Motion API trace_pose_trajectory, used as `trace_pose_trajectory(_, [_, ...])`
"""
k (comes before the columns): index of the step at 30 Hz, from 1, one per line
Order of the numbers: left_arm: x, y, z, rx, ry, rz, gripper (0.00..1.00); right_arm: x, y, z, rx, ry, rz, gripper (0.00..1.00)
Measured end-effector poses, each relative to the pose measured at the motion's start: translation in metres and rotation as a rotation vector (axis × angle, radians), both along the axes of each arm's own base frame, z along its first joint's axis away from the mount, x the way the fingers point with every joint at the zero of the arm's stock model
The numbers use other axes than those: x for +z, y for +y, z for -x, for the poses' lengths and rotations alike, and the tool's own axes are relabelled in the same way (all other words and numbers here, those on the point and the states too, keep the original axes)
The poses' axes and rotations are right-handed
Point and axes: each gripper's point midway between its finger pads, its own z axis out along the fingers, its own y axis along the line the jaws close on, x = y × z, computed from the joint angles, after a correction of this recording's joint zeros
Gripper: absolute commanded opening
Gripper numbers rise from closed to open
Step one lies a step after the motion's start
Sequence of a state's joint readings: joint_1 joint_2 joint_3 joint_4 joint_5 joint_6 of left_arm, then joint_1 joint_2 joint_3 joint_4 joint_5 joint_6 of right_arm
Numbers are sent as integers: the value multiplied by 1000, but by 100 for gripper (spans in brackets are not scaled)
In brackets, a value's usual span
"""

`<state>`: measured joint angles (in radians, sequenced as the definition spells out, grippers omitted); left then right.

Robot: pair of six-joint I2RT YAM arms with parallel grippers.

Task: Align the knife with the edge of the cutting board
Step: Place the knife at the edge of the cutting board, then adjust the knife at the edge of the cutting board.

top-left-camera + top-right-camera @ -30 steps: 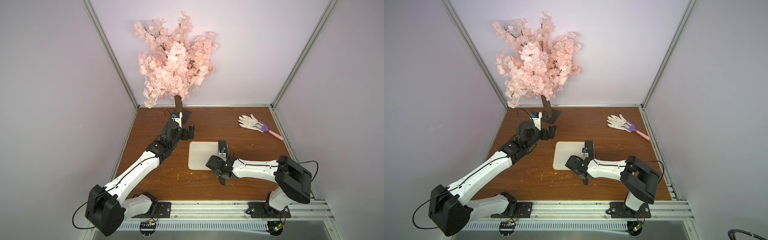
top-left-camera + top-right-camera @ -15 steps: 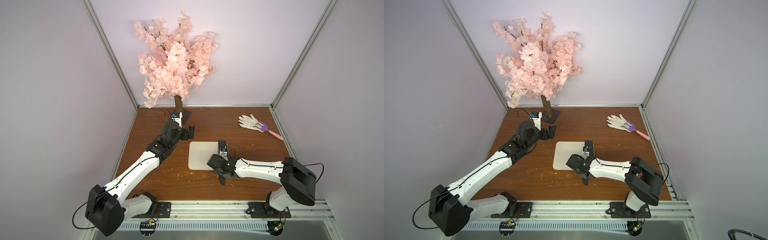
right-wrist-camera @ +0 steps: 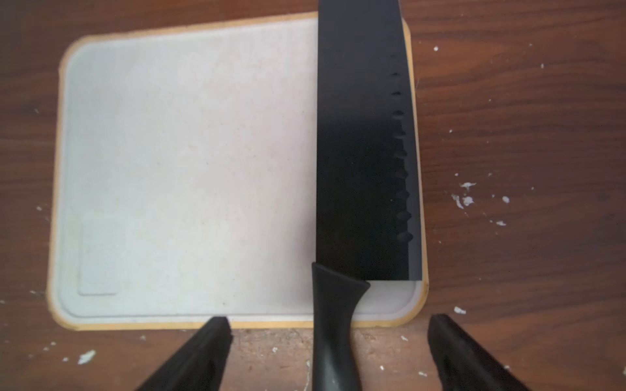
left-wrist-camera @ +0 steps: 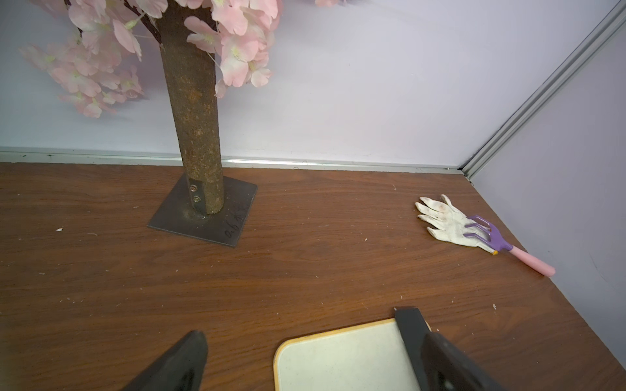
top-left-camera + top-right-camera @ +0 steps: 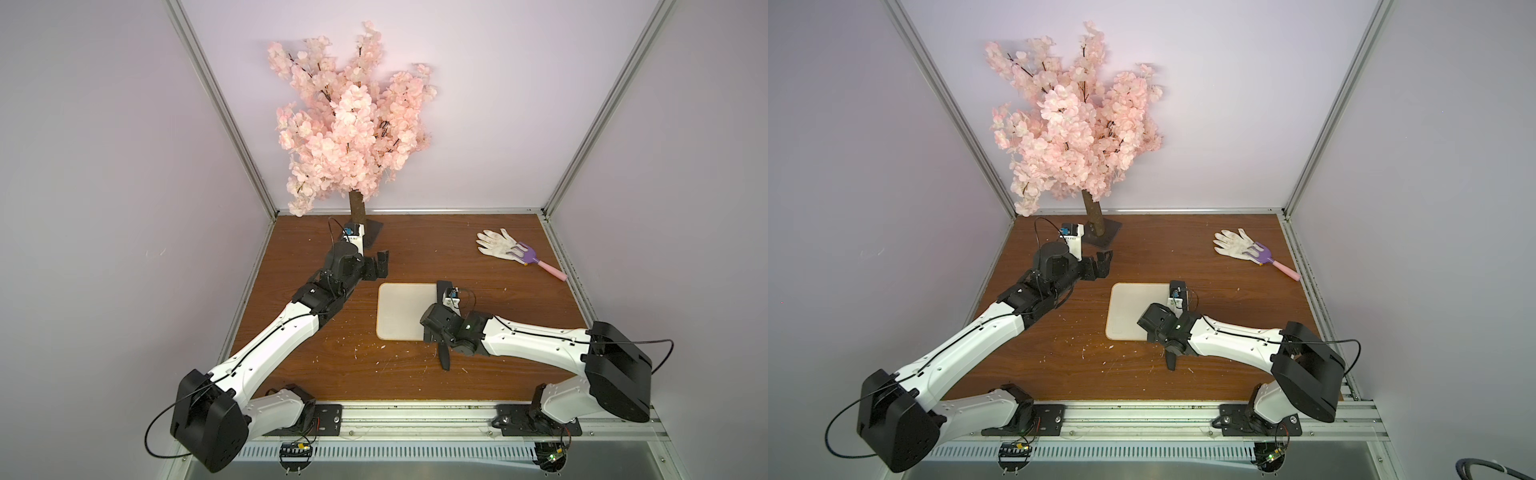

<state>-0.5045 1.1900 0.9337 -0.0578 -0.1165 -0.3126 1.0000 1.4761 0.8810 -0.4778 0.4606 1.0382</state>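
The cream cutting board lies flat mid-table, seen in both top views. The black knife rests with its blade along the board's right-hand long edge. Its handle sticks out over the near edge onto the table. My right gripper is open over the handle, a finger on each side with a gap and no contact. My left gripper hangs open and empty behind the board's far left corner. In the left wrist view the board's corner and the knife's tip show between its fingers.
A pink blossom tree stands on a dark square base plate at the back left, close behind my left wrist. A white glove and a purple-and-pink toy rake lie at the back right. Walls close three sides; white crumbs dot the wood.
My right gripper has opened and let go of the knife handle; the knife stays on the board's edge. The left arm has not moved.
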Motion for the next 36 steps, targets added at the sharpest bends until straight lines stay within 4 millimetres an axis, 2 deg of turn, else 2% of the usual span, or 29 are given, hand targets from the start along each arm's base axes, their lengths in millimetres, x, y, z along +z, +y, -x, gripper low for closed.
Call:
trace_pose_trajectory(12, [0,1,0,3,-1,-2,99,9,-1,-15,13,-23,72,99])
trace_pose_trajectory(15, [0,1,0,3,-1,-2,100,5,-4,-20,14,-17,106,99])
trace_pose_trajectory(23, [-1,1,0,3,-1,-6,99,-1,-20,-48,-10,-30,146,99])
trace_pose_trajectory(28, [-1,1,-1,5,0,-8,100,-11,-16,-59,9,-29,165,99])
trace_pose_trajectory(36, [-3,1,-1,7,4,-10,99,-29,-14,-63,29,-3,189,99])
